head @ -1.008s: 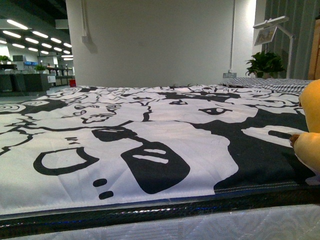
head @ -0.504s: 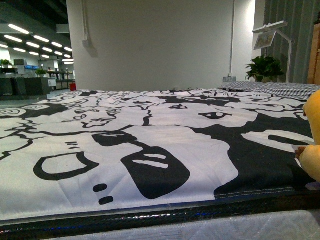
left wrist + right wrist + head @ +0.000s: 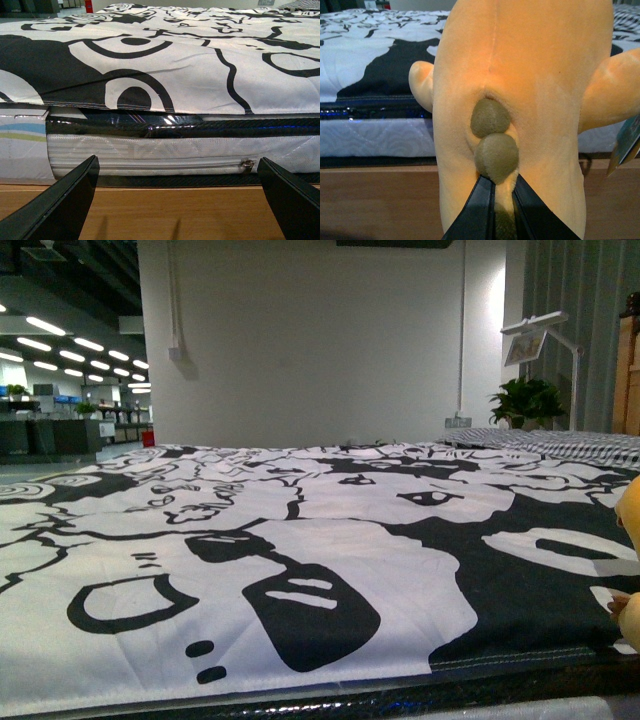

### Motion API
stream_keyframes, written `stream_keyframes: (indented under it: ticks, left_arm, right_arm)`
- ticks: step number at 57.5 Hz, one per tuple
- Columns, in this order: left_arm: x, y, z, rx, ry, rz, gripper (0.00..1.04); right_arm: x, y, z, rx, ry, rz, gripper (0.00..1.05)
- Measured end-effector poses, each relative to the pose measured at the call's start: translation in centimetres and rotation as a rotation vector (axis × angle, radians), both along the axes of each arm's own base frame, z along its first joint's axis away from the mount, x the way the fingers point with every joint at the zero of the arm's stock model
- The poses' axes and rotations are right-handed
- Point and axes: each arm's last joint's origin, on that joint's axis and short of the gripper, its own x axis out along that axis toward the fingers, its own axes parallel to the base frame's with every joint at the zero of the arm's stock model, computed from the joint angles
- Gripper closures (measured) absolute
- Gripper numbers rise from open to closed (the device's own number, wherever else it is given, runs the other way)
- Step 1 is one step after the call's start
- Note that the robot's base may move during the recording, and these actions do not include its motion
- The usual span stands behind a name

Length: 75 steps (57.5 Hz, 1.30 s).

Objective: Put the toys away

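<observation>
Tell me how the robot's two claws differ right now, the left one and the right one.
The left gripper stands wide open, fingers far apart; the right gripper is pinched almost shut. The left gripper holds nothing and faces the mattress side; the right gripper clamps the orange plush toy right by its brownish knobs. Both have black tapered fingers and point toward the bed.

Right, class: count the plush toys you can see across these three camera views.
1. The plush toy fills the right wrist view, pinched by the right end effector, and peeks in at the front view's right edge. Others may be out of frame.
</observation>
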Motion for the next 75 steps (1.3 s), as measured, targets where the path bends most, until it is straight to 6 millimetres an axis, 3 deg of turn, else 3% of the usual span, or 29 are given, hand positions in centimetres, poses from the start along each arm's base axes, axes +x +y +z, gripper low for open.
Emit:
stream_keyframes:
  ticks: [75]
  left_arm:
    - [0.00, 0.00, 0.00, 0.000, 0.000, 0.000, 0.06]
  right_arm:
    - [-0.04, 0.00, 0.02, 0.000, -0.003, 0.000, 0.99]
